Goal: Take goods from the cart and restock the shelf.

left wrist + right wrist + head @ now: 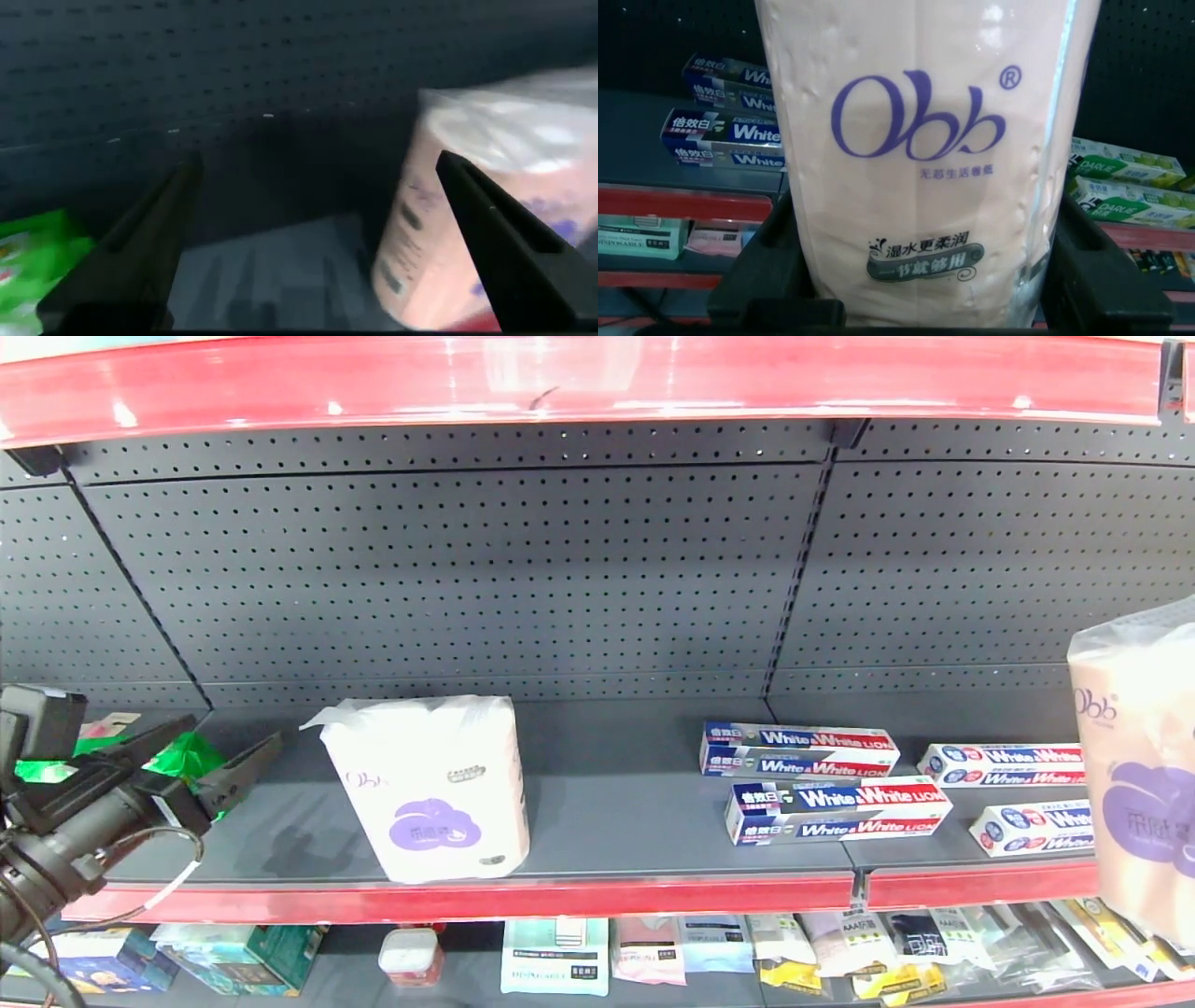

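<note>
Head view: grey shelf (pixel 607 803), pegboard back (pixel 467 579). One tissue pack (pixel 434 789) stands on it — toothpaste boxes (pixel 836 807) to its right, left gripper (pixel 235 728) to its left, jaws spread. Farther right, the right gripper (pixel 924 224) pinches a second tissue pack (pixel 1134 756).

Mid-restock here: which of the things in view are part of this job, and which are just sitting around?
Part of the job: held tissue pack, in the right gripper; standing tissue pack on the shelf; left gripper, open beside it.
Just lying about: toothpaste boxes; green packet at the shelf's left end; lower-shelf packets.
</note>
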You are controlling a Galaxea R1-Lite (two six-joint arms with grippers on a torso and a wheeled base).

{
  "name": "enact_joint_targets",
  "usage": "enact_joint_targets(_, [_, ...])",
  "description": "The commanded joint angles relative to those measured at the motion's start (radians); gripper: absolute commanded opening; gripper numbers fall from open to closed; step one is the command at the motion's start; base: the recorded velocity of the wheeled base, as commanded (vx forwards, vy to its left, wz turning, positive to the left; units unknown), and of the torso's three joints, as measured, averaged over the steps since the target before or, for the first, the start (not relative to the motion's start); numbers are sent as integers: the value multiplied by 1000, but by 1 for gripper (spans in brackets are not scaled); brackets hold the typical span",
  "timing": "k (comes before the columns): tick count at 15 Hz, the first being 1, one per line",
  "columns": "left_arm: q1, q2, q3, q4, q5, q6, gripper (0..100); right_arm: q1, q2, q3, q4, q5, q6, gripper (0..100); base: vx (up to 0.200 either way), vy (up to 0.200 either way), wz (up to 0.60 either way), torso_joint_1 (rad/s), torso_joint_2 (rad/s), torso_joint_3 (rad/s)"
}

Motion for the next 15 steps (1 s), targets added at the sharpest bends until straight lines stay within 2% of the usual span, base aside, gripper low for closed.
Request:
enact_joint_targets(1, [2, -71, 33, -2, 56, -6, 100, 2, -9, 9, 1, 0, -1, 0, 0, 0, 0, 0, 0, 0])
enact_joint_targets(3, [2, -136, 102, -2, 74, -5, 100, 3, -17, 13, 1, 3, 1, 0, 0, 0, 0, 0, 0, 0])
enact_joint_targets(6, [0, -262, 102, 95, 71, -5, 100, 3, -23, 16, 1, 5, 2, 0, 0, 0, 0, 0, 0, 0])
enact_joint_targets(8, [-44, -414, 87, 230, 21, -8, 100, 3, -38, 30, 1, 5, 4, 0, 0, 0, 0, 0, 0, 0])
enact_joint_targets(10, [-98, -577, 56, 383, -61, -29, 100, 3, -48, 41, 1, 5, 5, 0, 0, 0, 0, 0, 0, 0])
enact_joint_targets(11, [-129, -721, 19, 560, -128, -39, 100, 3, -48, 46, 1, 5, 7, 0, 0, 0, 0, 0, 0, 0])
enact_joint_targets(12, [-136, -848, -35, 752, -179, -45, 100, 3, -46, 49, 1, 11, 7, 0, 0, 0, 0, 0, 0, 0])
enact_joint_targets(13, [-136, -940, -85, 908, -217, -57, 100, 3, -44, 49, 1, 20, 7, 0, 0, 0, 0, 0, 0, 0])
enact_joint_targets(14, [-136, -1061, -165, 1124, -260, -79, 100, 3, -43, 50, 1, 29, 7, 0, 0, 0, 0, 0, 0, 0])
enact_joint_targets(15, [-136, -1144, -246, 1324, -266, -85, 100, 3, -40, 49, 1, 31, 7, 0, 0, 0, 0, 0, 0, 0])
